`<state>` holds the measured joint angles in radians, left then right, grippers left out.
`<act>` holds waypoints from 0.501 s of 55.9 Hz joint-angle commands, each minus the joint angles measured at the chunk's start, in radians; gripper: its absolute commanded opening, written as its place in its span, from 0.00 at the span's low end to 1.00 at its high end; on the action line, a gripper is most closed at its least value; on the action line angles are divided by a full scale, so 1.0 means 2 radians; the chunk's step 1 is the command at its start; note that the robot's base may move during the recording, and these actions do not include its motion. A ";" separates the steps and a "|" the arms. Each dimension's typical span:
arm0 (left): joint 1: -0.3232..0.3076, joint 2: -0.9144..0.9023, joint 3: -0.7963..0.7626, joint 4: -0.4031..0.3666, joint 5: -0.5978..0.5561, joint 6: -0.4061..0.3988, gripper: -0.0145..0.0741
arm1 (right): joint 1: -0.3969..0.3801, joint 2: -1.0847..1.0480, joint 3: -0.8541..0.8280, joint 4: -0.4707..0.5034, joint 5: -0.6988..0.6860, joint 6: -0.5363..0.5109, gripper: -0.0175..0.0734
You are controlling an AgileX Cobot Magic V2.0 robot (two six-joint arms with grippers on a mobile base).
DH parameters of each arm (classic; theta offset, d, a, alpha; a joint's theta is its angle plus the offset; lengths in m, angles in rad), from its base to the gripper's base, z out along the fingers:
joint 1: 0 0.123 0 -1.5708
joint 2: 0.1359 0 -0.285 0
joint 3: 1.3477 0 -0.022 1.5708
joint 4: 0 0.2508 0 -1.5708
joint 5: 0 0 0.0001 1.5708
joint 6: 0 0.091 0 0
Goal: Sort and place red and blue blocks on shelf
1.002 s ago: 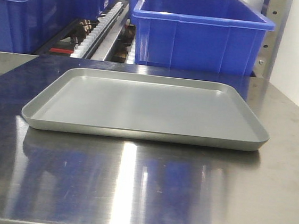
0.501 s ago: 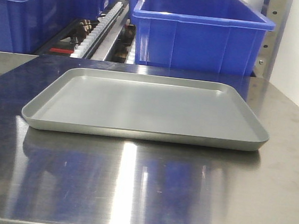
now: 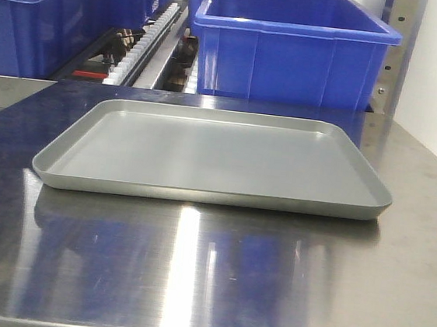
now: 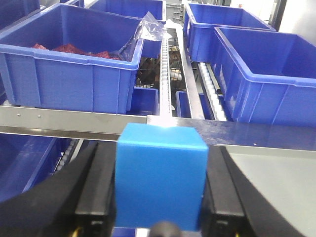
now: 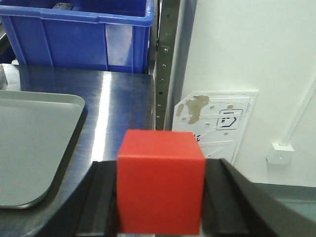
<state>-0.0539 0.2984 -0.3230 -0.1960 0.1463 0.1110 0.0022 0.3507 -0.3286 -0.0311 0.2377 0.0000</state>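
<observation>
In the left wrist view my left gripper [image 4: 160, 182] is shut on the blue block [image 4: 160, 177], its black fingers pressed to both sides of the cube. It hangs just before the shelf [image 4: 74, 120], whose steel rail runs across ahead. The right wrist view has my right gripper [image 5: 160, 190] shut on the red block [image 5: 160, 180], held above the steel table's right end. Neither gripper nor either block appears in the front view, where only the grey tray [image 3: 207, 196] lies on the table.
Large blue tubs [image 4: 74, 64] [image 4: 269, 74] stand on the shelf's roller tracks [image 4: 165, 74]; one holds red items under clear plastic. A blue tub [image 3: 293, 50] sits behind the tray. A steel upright [image 5: 168, 64] and white wall [image 5: 247, 49] border the table [image 3: 206, 279] on the right.
</observation>
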 commanded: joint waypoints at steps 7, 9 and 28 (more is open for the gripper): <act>0.000 0.003 -0.014 -0.006 -0.044 -0.004 0.43 | -0.004 0.003 -0.013 -0.004 -0.044 0.000 0.61; 0.000 0.003 -0.014 -0.006 -0.044 -0.004 0.43 | -0.004 0.003 -0.013 -0.004 -0.044 0.000 0.61; 0.000 0.003 -0.014 -0.006 -0.044 -0.004 0.43 | -0.004 0.003 -0.013 -0.004 -0.044 0.000 0.61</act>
<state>-0.0539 0.2984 -0.3230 -0.1968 0.1463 0.1110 0.0022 0.3507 -0.3286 -0.0311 0.2377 0.0000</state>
